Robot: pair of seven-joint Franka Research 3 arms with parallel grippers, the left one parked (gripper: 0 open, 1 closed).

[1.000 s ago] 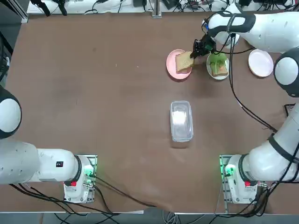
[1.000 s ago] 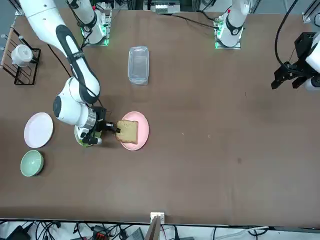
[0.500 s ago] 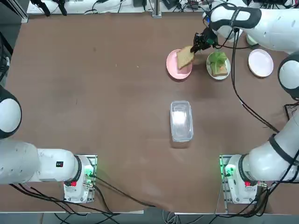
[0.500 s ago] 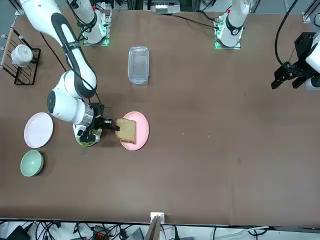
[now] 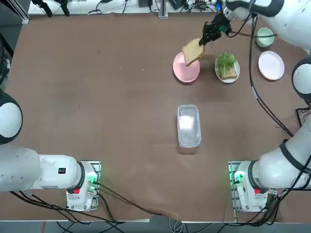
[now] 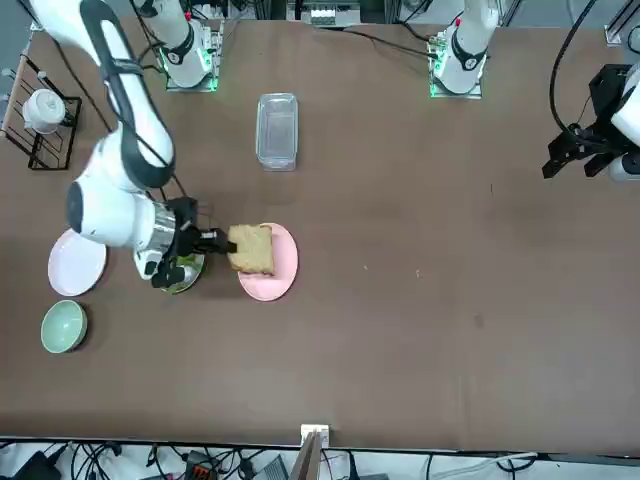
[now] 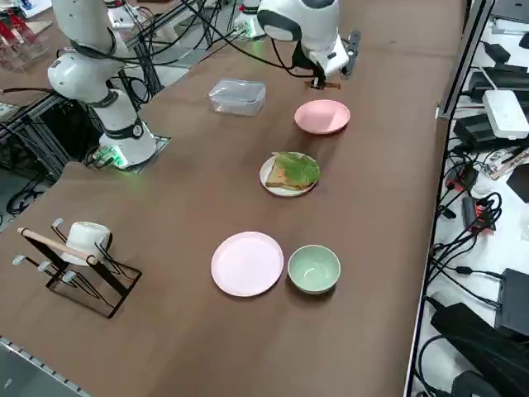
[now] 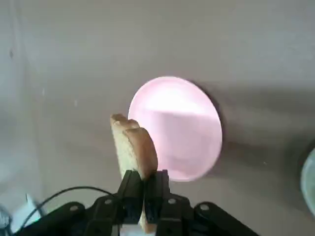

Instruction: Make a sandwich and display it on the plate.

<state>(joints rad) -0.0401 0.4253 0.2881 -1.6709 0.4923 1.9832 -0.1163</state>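
The right hand [image 8: 142, 189] was clenched on the edge of a toast slice [image 5: 193, 51], held clear above the pink plate [image 5: 183, 70], presumably to top the lettuce-covered slice [image 5: 227, 66] beside that plate.

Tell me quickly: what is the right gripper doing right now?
Right gripper: shut on a bread slice, held on edge in the air above the pink plate.

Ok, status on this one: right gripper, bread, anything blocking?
Right gripper shut on bread slice, held above pink plate. Lettuce-topped slice waits on white plate. Nothing between them.
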